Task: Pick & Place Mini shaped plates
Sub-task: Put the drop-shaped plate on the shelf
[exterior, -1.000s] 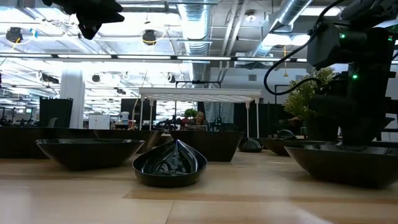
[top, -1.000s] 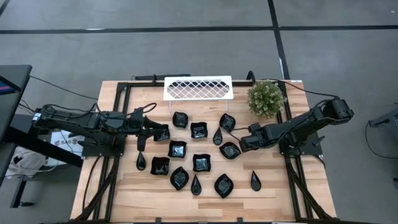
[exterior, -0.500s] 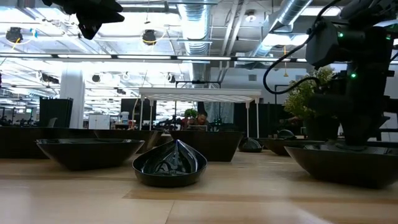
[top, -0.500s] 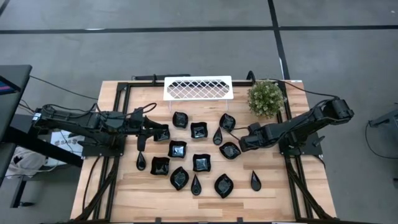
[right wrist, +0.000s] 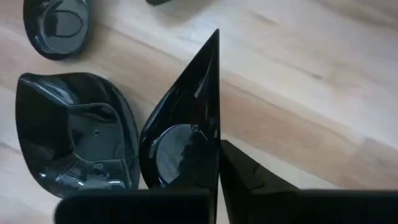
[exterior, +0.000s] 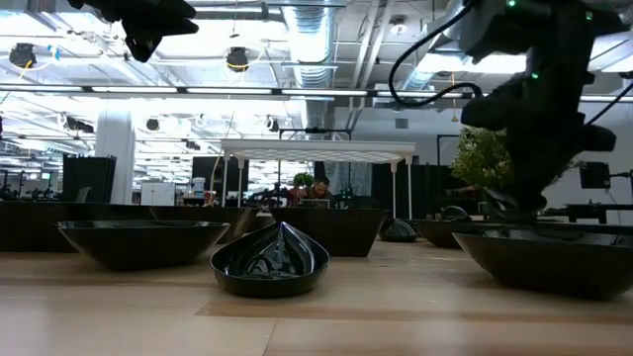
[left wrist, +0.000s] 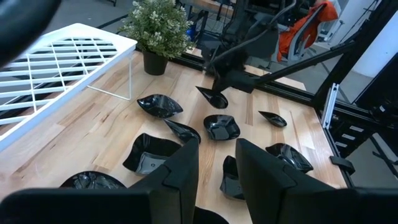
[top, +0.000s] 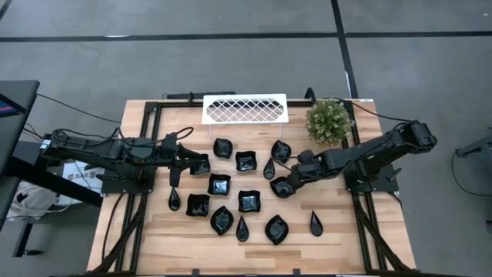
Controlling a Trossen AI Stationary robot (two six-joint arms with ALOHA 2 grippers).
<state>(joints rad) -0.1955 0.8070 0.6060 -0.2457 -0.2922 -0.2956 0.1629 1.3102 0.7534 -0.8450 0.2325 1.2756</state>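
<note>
Several glossy black mini plates (top: 231,196), square, leaf-shaped and teardrop, lie on their undersides on the wooden table. My right gripper (top: 292,179) is at the table's middle right and is shut on one teardrop plate (top: 281,187). That plate also shows in the right wrist view (right wrist: 180,137) and in the left wrist view (left wrist: 213,97). My left gripper (top: 196,163) hovers open and empty above the plates at the table's left; its fingers (left wrist: 186,177) show a gap. My right gripper pinches the teardrop plate by its rim (right wrist: 214,155), at the end away from the pointed tip (right wrist: 215,36). The fingers (right wrist: 249,177) slant down from the table's right side. The plate looks tilted and raised off the table.
A white lattice tray (top: 245,108) stands on wire legs at the table's far edge. A potted plant (top: 329,121) stands at the far right. A leaf plate (right wrist: 71,134) lies close beside the held one. Black frame rails run along the table's left and right sides.
My right gripper has gone toward the table's left edge and risen in the low view. The teardrop plate has shifted slightly left with it.
</note>
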